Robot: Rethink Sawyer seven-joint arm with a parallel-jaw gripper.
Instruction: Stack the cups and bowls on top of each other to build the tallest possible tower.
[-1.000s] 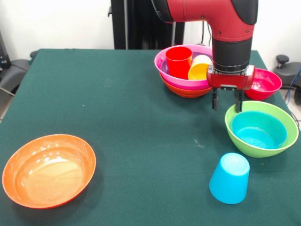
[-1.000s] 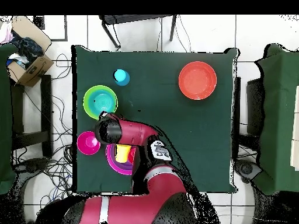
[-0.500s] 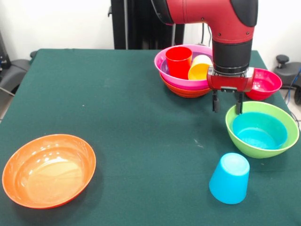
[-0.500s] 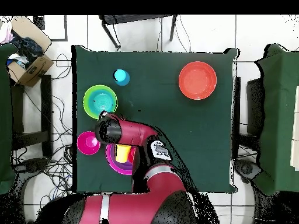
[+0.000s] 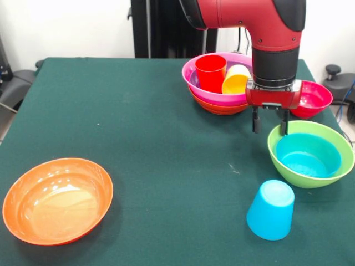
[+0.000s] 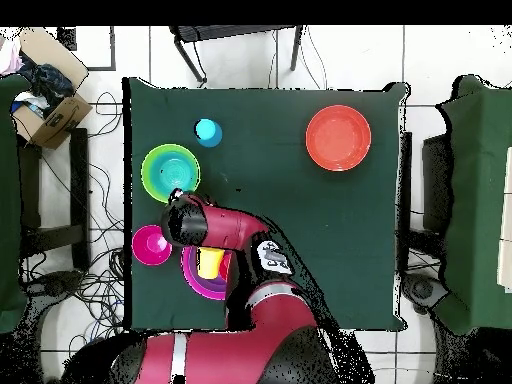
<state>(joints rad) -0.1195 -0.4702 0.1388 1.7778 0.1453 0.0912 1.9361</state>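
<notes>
Two slim black fingers [image 5: 270, 122] hang from my wrist, fully parted and holding nothing, their tips just at the far rim of the glossy lime green plastic bowl [image 5: 344, 166]. Inside that green bowl sits a smaller blue plastic bowl [image 5: 308, 155]. Taking the green bowl as my landmark: the tower [image 5: 222, 97], a magenta bowl nested on an orange one with an upright red tumbler [image 5: 211, 72] and a tilted yellow tumbler [image 5: 235, 80] inside, stands just beyond it; a small crimson bowl [image 5: 312, 98] sits behind it beside my wrist; an upturned light blue tumbler [image 5: 270, 209] rests just in front of it; a large orange bowl [image 5: 57, 199] lies well apart, across the green tabletop [image 5: 138, 127].

I judge the step in hand is grasping the green bowl's rim. To do it well, I should descend with one finger inside the wall and one outside, close firmly, and lift level so the blue bowl rides along without sliding.
</notes>
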